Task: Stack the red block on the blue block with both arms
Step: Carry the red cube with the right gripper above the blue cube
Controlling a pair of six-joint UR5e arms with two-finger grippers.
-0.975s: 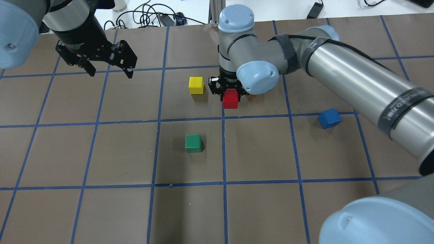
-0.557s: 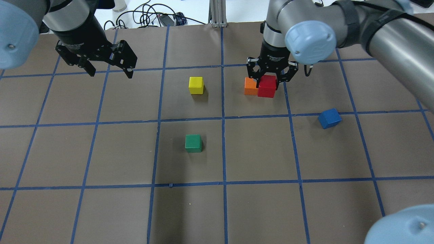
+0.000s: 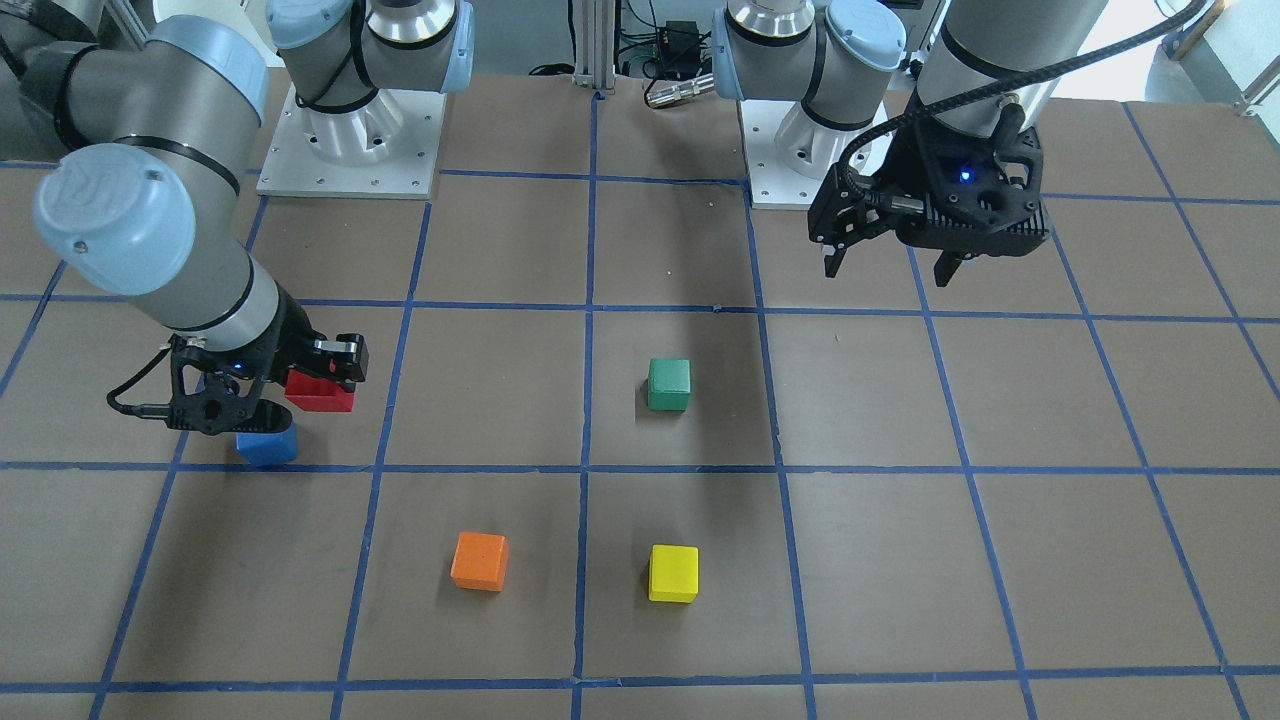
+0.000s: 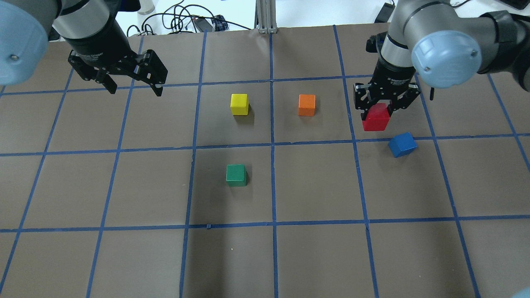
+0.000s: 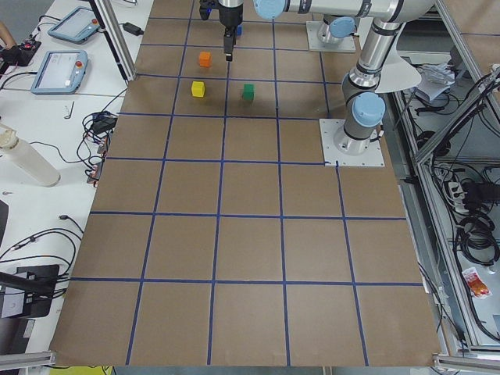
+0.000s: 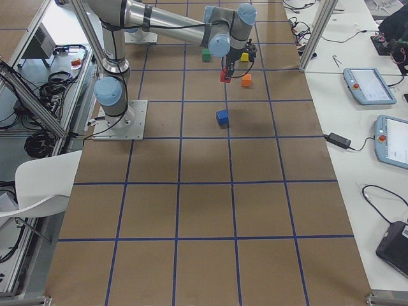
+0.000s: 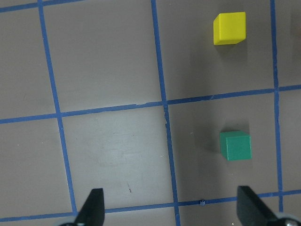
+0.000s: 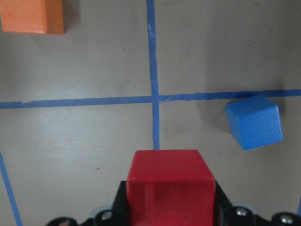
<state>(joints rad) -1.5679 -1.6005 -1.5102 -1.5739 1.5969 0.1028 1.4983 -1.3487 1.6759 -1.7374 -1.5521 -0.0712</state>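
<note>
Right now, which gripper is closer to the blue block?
The right. The right gripper, shut on the red block, hangs close beside the blue block. The left gripper, open, is far off, beyond the yellow block.

Right hand point(image 4: 379, 111) pinches red block point(image 4: 376, 120) aloft; left hand point(image 4: 135, 89) hangs spread.

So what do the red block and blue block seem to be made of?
The red block: matte, evenly coloured faces, no glare; looks like painted wood or hard plastic, can't tell which. The blue block: same dull finish, slightly rounded edges, probably the same.
</note>
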